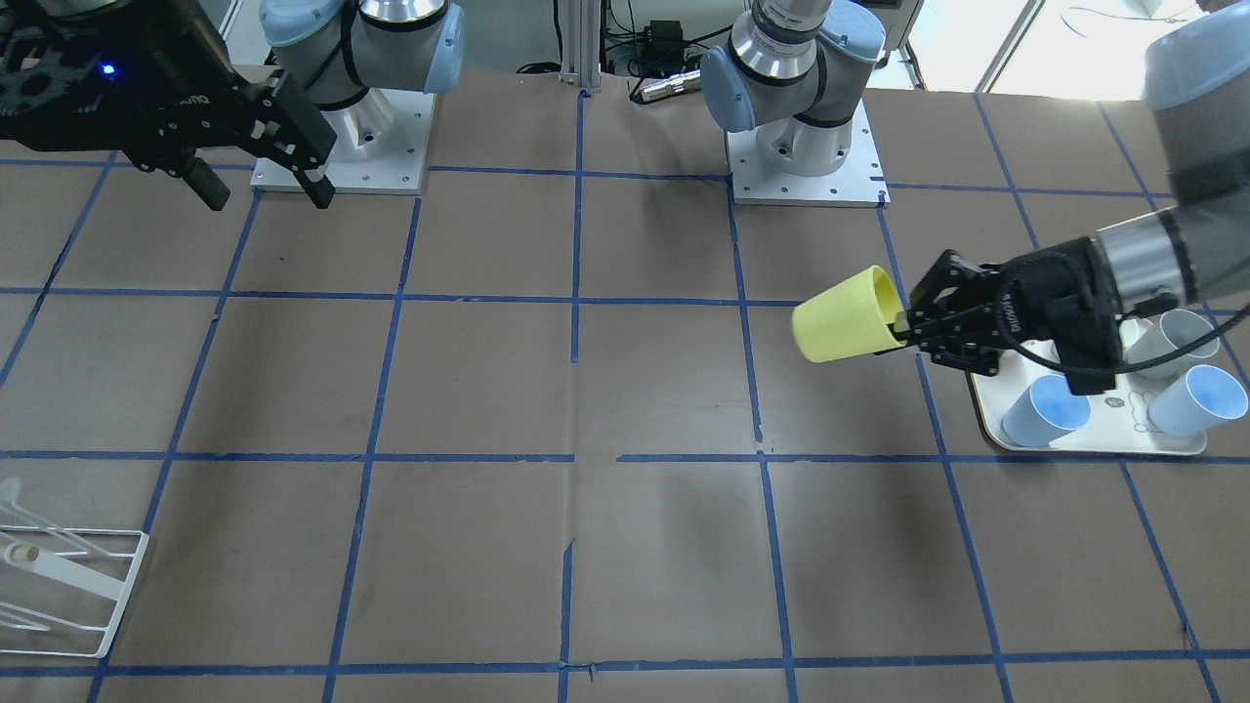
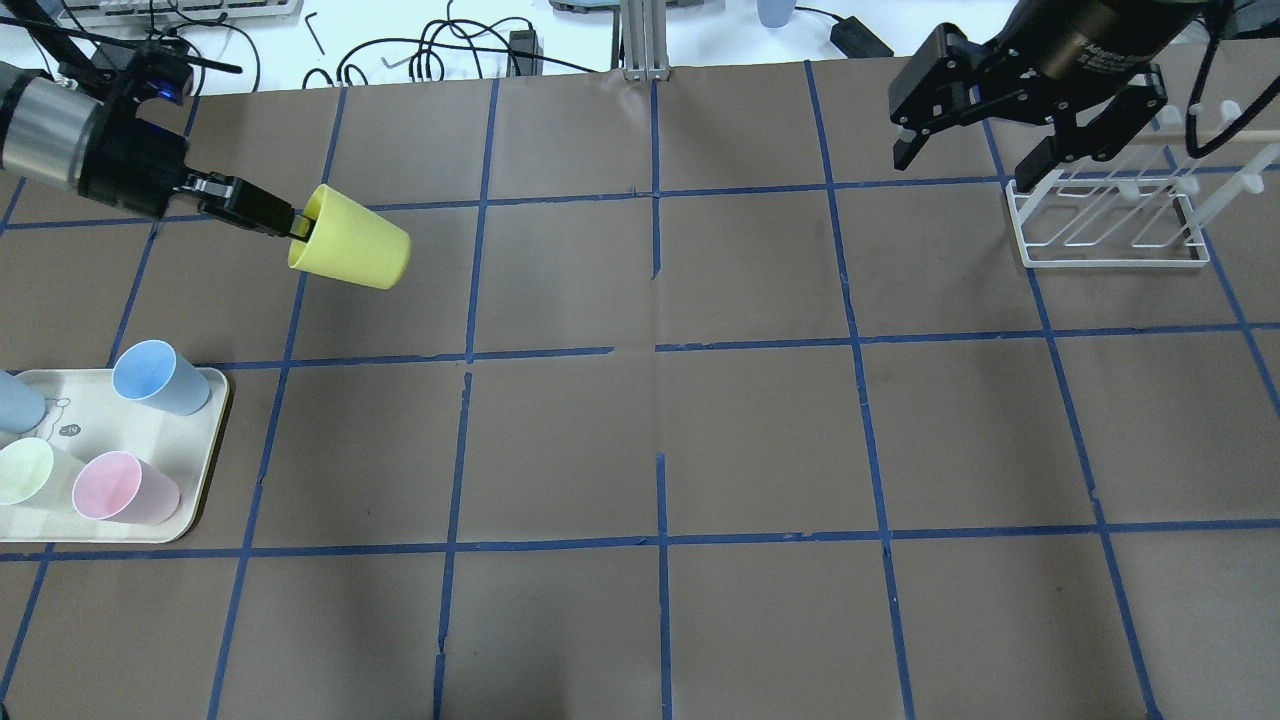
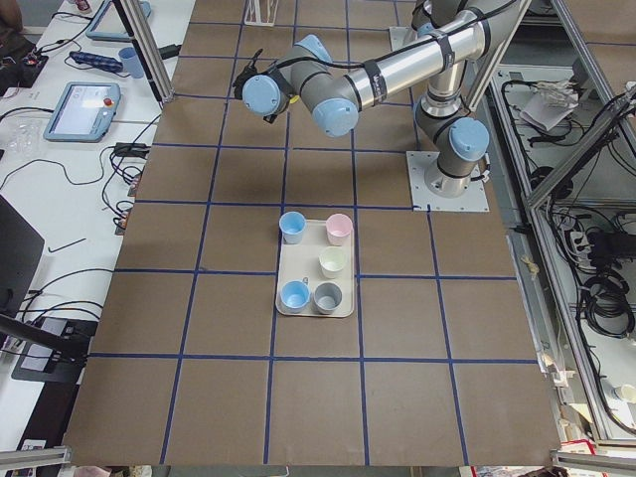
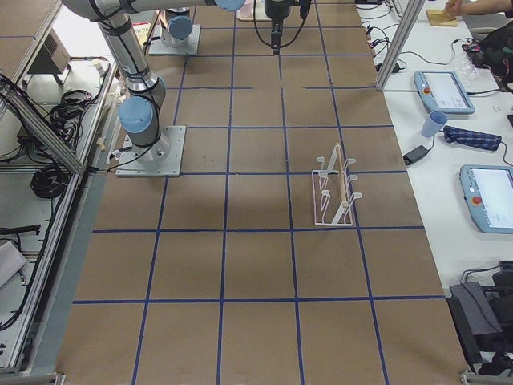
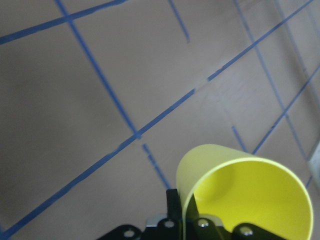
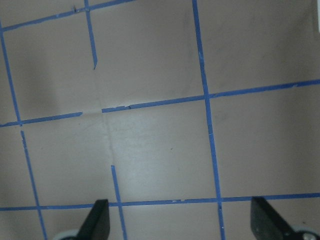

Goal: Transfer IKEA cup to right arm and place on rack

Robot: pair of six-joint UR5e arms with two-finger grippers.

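The bright yellow IKEA cup (image 2: 350, 247) hangs on its side above the table at the left, base pointing toward the middle. My left gripper (image 2: 303, 222) is shut on its rim, one finger inside the cup. The cup also shows in the front view (image 1: 845, 317) and fills the lower right of the left wrist view (image 5: 240, 195). My right gripper (image 2: 965, 160) is open and empty, hovering near the far right, just left of the white wire rack (image 2: 1110, 263). Its fingers (image 6: 97, 220) frame bare table in the right wrist view.
A cream tray (image 2: 200, 440) at the near left holds several pastel cups, among them a blue cup (image 2: 155, 375) and a pink cup (image 2: 120, 488). The rack also shows in the front view (image 1: 125, 594). Blue tape lines grid the brown table.
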